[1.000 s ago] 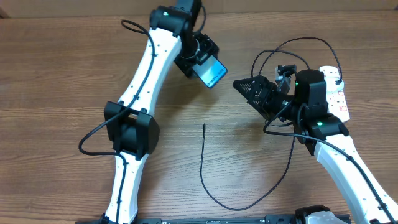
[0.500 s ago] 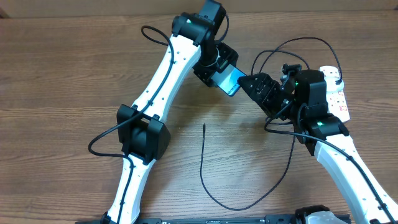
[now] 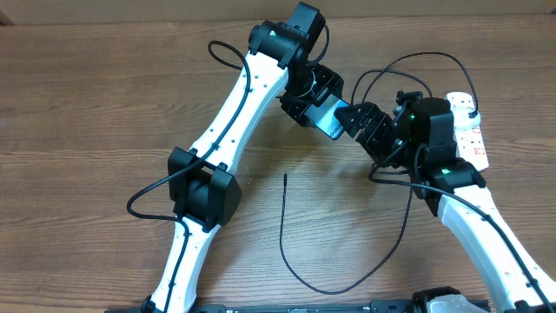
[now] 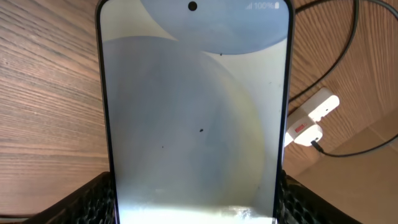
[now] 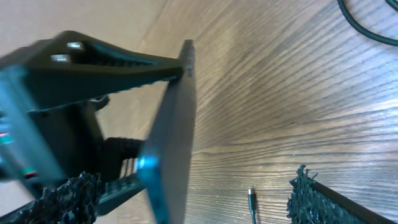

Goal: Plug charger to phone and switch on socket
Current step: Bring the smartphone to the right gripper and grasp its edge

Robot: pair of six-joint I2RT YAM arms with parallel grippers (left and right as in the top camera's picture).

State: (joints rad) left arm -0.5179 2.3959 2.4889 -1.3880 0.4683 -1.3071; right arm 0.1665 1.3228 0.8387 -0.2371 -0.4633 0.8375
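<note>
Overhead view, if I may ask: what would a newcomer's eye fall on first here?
The lit phone stands out first. The left tool holds it above the table near the top centre, with its free end right at the open right tool. Below them the charger lies loose with its connector tip unplugged, and the white socket sits far right.

The socket [image 3: 473, 137] is partly hidden under the right arm [image 3: 432, 130].

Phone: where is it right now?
The phone is top centre in the overhead view, clamped in the left gripper, its free end beside the open right gripper.
</note>
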